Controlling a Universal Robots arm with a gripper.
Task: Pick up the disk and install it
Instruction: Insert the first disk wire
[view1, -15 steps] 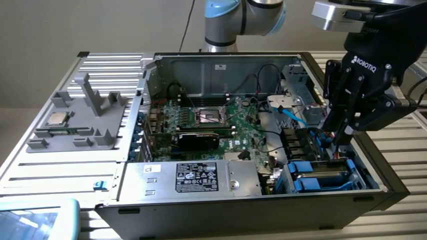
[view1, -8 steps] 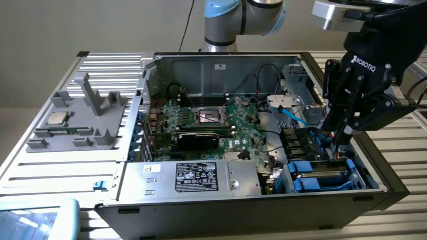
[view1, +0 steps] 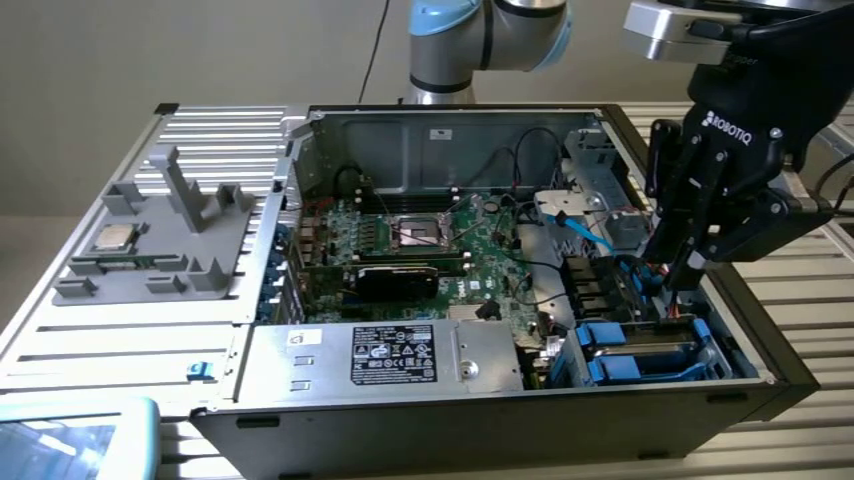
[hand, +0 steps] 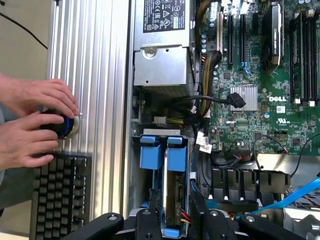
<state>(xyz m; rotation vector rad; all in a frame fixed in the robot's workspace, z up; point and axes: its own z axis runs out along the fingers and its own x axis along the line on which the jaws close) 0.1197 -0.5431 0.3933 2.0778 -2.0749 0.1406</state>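
The disk (view1: 649, 350) sits on edge in the drive bay at the near corner of the open computer case (view1: 441, 425), on the exterior view's right. It is silver-grey in a bright blue carrier. In the wrist view the disk (hand: 172, 185) is seen edge-on, with two blue tabs at its far end. My gripper (view1: 678, 282) reaches down into the bay over the disk's end. My gripper (hand: 175, 212) has one black finger (hand: 154, 207) on each side of the carrier, with the jaws part open.
A silver power supply box (view1: 387, 355) with a black label lies beside the bay. The motherboard (view1: 427, 240) fills the case floor and a blue cable (view1: 587, 238) runs near the bay. A person's hands (hand: 35, 125) rest on a knob beside a keyboard (hand: 60, 195). A grey fixture (view1: 160, 240) holds a CPU chip (view1: 114, 239).
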